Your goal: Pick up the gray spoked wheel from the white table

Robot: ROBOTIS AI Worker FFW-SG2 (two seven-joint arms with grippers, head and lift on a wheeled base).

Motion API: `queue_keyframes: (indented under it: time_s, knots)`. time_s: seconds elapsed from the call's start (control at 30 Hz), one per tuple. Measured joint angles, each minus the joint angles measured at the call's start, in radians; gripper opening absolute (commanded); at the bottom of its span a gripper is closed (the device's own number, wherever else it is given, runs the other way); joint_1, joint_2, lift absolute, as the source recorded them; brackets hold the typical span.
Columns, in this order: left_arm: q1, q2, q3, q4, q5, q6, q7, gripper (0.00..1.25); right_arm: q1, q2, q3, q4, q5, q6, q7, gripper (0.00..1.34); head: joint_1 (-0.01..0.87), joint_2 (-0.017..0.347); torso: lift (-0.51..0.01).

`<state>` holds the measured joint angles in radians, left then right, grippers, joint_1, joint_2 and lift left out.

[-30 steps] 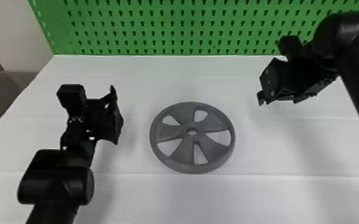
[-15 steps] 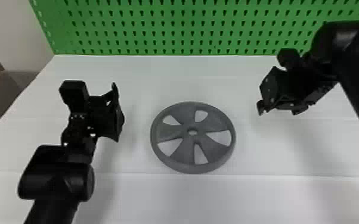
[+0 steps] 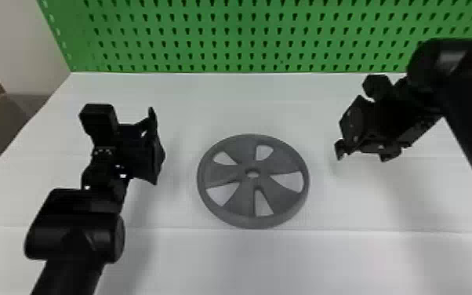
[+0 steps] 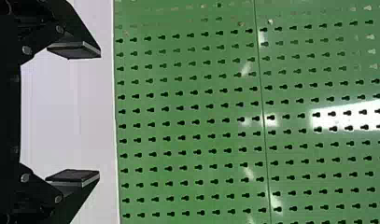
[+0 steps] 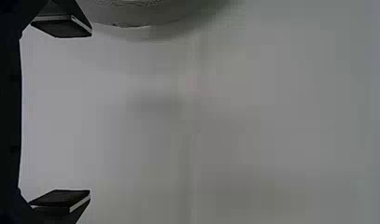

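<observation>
The left gripper [image 3: 153, 147], left of centre in the head view, has its fingers spread. The gray spoked wheel [image 3: 239, 153] lies flat mid-frame on the white table [image 3: 255, 263]. Right of centre, the right gripper [image 3: 363, 148] is spread too. Green pegboard [image 3: 233, 37] spans the top.

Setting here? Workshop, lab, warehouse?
Likely a robotics lab or test bench, though a workshop is possible: a white table backed by a green pegboard, and a lone gray spoked wheel lying flat between two black robot arms.
</observation>
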<state>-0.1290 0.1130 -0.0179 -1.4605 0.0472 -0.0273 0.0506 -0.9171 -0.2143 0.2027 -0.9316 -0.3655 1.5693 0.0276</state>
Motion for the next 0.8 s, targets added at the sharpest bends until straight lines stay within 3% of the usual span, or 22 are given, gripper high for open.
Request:
queue_keyframes:
  time_s: [0.8]
  knots:
    - [-0.001,0.001,-0.004,0.000,-0.002,0.002,0.000,0.91,0.016,0.016,-0.043,0.027,0.022,0.000,0.000,1.25,0.779,0.071,-0.097]
